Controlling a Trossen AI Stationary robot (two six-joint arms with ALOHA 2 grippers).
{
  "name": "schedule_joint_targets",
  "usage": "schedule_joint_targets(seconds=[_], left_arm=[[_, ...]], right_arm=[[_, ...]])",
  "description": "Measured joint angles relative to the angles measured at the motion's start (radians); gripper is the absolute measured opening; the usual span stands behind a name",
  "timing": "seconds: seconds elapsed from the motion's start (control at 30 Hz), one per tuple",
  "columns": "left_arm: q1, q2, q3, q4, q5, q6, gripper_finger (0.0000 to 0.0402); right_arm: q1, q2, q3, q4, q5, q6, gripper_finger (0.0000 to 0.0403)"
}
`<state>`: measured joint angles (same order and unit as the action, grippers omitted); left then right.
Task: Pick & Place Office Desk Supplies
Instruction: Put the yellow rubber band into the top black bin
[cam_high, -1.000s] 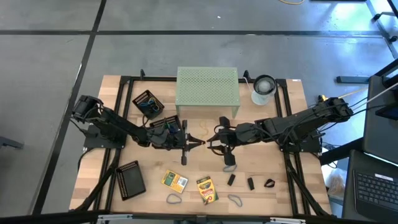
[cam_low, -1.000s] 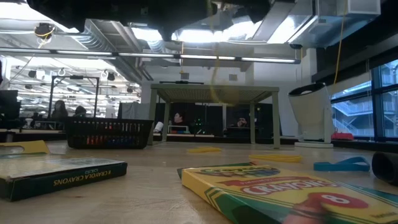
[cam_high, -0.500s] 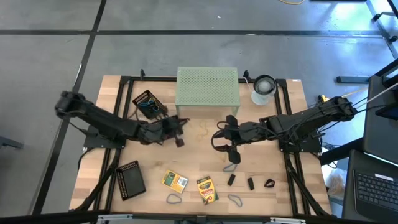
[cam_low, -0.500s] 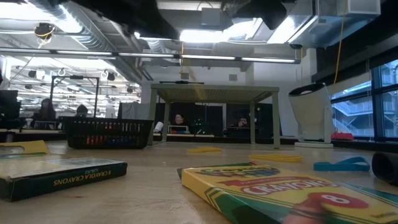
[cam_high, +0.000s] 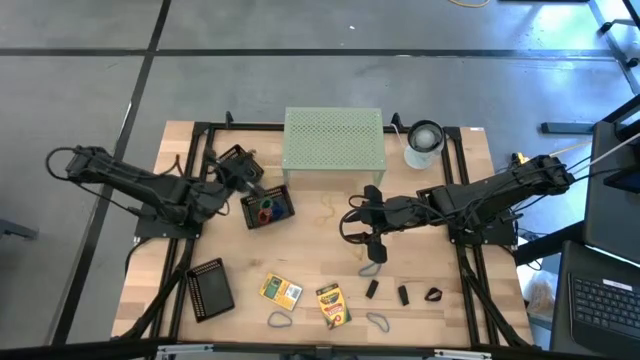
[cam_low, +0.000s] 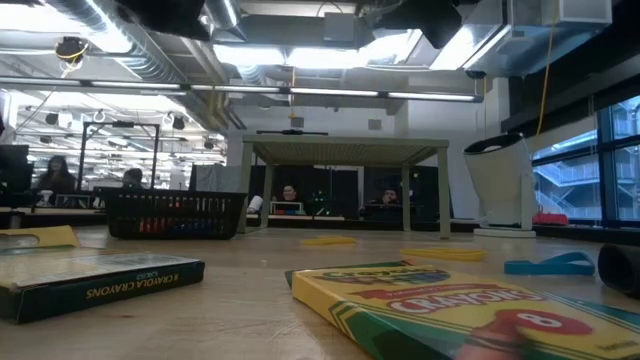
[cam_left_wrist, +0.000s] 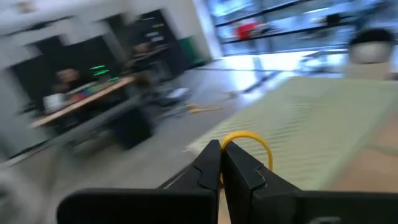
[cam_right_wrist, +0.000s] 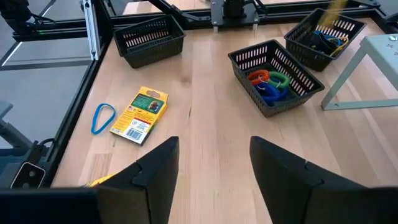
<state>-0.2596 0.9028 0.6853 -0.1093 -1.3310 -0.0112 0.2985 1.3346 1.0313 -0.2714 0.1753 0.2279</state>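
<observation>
My left gripper (cam_left_wrist: 221, 155) is shut on a yellow rubber band (cam_left_wrist: 249, 142) and hovers by the far-left black mesh tray (cam_high: 238, 165). My right gripper (cam_right_wrist: 214, 165) stands open above the table's middle (cam_high: 370, 218), with nothing between its fingers. A second mesh tray (cam_high: 267, 208) holds coloured bands. Two crayon boxes (cam_high: 281, 291) (cam_high: 333, 305) lie flat near the front edge. Loose bands (cam_high: 279, 319) (cam_high: 378, 320) (cam_high: 372, 270) and black clips (cam_high: 372, 288) (cam_high: 404, 296) (cam_high: 433, 294) also lie there. My left gripper pinches the yellow band between its two fingers at one spot on the loop (cam_left_wrist: 231, 140). The rest of the loop stands out beyond the fingertips. The fingers point about level and the band is lifted clear of the table.
The pale green perforated riser (cam_high: 334, 140) stands at the far middle, with a white-grey cylinder (cam_high: 424, 142) to its right. A third mesh tray (cam_high: 210, 290) sits at the near left. A tan band (cam_high: 325, 205) lies in front of the riser. People sit beyond the table.
My left gripper has drawn back from the table's middle toward the far left and risen. It has tipped up to about level, still shut on the yellow band. The tray of coloured bands that it covered now shows. My right arm has kept its place.
</observation>
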Motion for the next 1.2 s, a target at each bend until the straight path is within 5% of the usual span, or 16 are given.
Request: schedule_joint_targets(seconds=[0.1,0.33,0.5,1.2], left_arm=[[0.006,-0.033,0.0,-0.131,-0.071,-0.132,0.0003],[0.069,-0.04,0.0,-0.45,-0.057,-0.477,0.0003],[0.151,-0.033,-0.003,-0.621,0.035,-0.681,0.0003],[0.399,-0.03,-0.274,-0.499,0.245,-0.709,0.0027]], right_arm=[[0.0,0.0,0.0,0.0,0.0,-0.003,0.0198],[0.0,0.0,0.0,0.0,0.0,-0.004,0.0198],[0.0,0.0,0.0,0.0,0.0,-0.004,0.0198],[0.0,0.0,-0.001,0.001,0.0,-0.027,0.0198]])
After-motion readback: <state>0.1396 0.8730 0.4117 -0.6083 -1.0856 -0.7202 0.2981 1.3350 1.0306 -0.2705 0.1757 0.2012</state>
